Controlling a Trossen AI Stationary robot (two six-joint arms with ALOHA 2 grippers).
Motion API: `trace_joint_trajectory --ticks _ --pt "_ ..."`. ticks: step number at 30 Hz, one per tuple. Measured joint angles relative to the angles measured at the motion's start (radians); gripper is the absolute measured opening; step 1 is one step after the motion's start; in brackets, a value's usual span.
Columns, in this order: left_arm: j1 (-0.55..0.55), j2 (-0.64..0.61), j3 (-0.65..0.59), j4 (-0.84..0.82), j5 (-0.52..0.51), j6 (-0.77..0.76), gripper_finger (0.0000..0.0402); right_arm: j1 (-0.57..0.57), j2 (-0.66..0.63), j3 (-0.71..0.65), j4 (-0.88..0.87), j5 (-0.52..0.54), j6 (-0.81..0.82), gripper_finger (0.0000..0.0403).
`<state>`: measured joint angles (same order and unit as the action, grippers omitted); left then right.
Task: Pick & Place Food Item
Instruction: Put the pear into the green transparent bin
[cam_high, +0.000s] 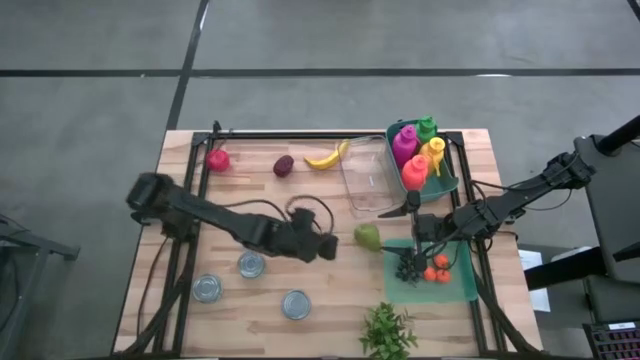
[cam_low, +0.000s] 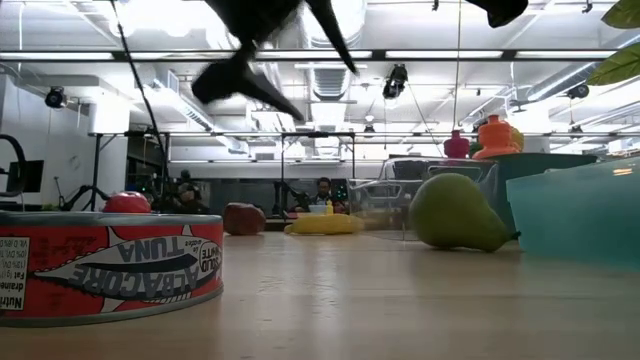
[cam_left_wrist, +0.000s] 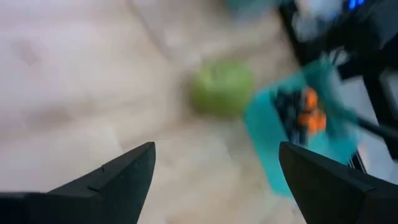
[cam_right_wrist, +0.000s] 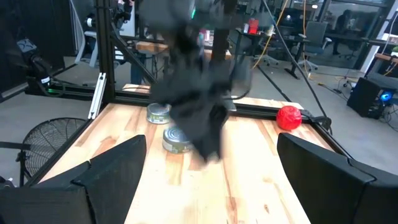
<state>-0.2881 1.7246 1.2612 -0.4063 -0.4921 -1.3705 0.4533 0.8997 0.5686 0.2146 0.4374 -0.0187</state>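
Green and smooth, the pear (cam_high: 368, 237) looks firm but slippery; we should grasp its wide belly with the left gripper (cam_high: 327, 247), now spread and empty.

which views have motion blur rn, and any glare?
Left wrist view: heavy blur, pear and teal tray smeared. Right wrist view: left arm blurred, cans sharper. Low view: ceiling lights blown out, tuna can crisp. High view: clean, even light.
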Motion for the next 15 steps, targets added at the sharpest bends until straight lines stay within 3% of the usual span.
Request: trace_joint_trajectory --ticks 6,12,15 --pt "-0.046 -0.168 -0.049 -0.036 -0.270 0.310 0.0343 0.000 0.000 0.000 0.000 0.000 0.000 0.0359" --pt "-0.116 -0.337 -0.209 -0.023 -0.450 0.298 0.0343 0.000 0.000 0.000 0.000 0.000 0.000 0.0359" --pt "-0.143 -0.434 -0.338 0.064 -0.503 0.306 0.0343 0.000 0.000 0.000 0.000 0.000 0.000 0.0359"
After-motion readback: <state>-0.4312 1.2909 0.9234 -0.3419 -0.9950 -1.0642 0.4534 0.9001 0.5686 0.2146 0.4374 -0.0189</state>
